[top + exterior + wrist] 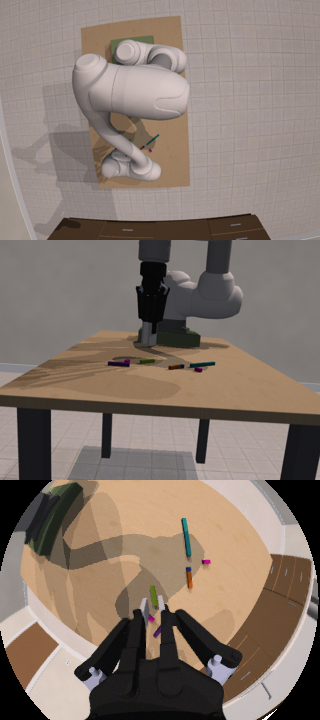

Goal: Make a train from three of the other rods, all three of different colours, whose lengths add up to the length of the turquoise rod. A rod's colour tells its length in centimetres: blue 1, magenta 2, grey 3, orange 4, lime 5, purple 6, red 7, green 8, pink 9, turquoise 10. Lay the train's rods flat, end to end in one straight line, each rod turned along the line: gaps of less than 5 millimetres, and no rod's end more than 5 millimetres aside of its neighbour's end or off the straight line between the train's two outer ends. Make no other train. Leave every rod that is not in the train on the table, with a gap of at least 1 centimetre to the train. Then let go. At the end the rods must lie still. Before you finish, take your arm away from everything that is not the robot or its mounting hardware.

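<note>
My gripper (149,344) (153,603) hangs above the table, empty, its fingers open by a narrow gap. The lime rod (130,140) (147,361) (153,594) lies on the table below. A magenta rod (127,360) (151,618) and the purple rod (118,364) (158,631) lie near it, partly hidden in the wrist view. The orange rod (141,148) (174,367) (190,580) has the blue rod (143,146) (182,366) (188,569) at its end, seemingly in line. The turquoise rod (153,139) (202,364) (186,537) lies beyond a gap; another magenta rod (150,150) (198,369) (206,561) lies beside them.
The arm's green base block (132,38) (178,339) (62,517) stands at the table's far end. The arm hides part of the rod area in the top view. Brown cabinets (180,228) (285,600) stand on the floor beyond the table's near edge.
</note>
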Robot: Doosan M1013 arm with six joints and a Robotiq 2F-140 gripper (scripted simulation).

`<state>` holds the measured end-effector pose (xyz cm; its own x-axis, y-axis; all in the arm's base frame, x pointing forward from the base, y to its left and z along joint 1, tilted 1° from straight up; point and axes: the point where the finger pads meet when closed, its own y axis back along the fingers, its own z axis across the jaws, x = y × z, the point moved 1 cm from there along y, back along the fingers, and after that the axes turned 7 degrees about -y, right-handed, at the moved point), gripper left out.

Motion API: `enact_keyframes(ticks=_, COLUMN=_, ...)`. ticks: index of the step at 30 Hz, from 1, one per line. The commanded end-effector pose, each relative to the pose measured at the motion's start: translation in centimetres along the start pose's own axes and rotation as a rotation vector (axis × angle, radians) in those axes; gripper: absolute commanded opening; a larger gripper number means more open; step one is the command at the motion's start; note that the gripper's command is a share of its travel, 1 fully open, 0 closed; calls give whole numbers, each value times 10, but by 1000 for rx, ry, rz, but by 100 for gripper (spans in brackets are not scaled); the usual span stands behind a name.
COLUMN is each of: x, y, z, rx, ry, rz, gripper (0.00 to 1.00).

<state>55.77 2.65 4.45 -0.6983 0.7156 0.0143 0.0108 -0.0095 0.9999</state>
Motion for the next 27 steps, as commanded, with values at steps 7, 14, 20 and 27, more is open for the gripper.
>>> enact_keyframes(ticks=7, x=0, y=-14, z=0, rx=0, ry=0, rz=0, gripper=15)
enact_keyframes(ticks=14, x=0, y=-22, z=0, rx=0, ry=0, rz=0, gripper=15)
enact_keyframes(ticks=20, x=0, y=-30, z=0, rx=0, ry=0, rz=0, gripper=15)
enact_keyframes(ticks=27, x=0, y=-36, z=0, rx=0, ry=0, rz=0, gripper=15)
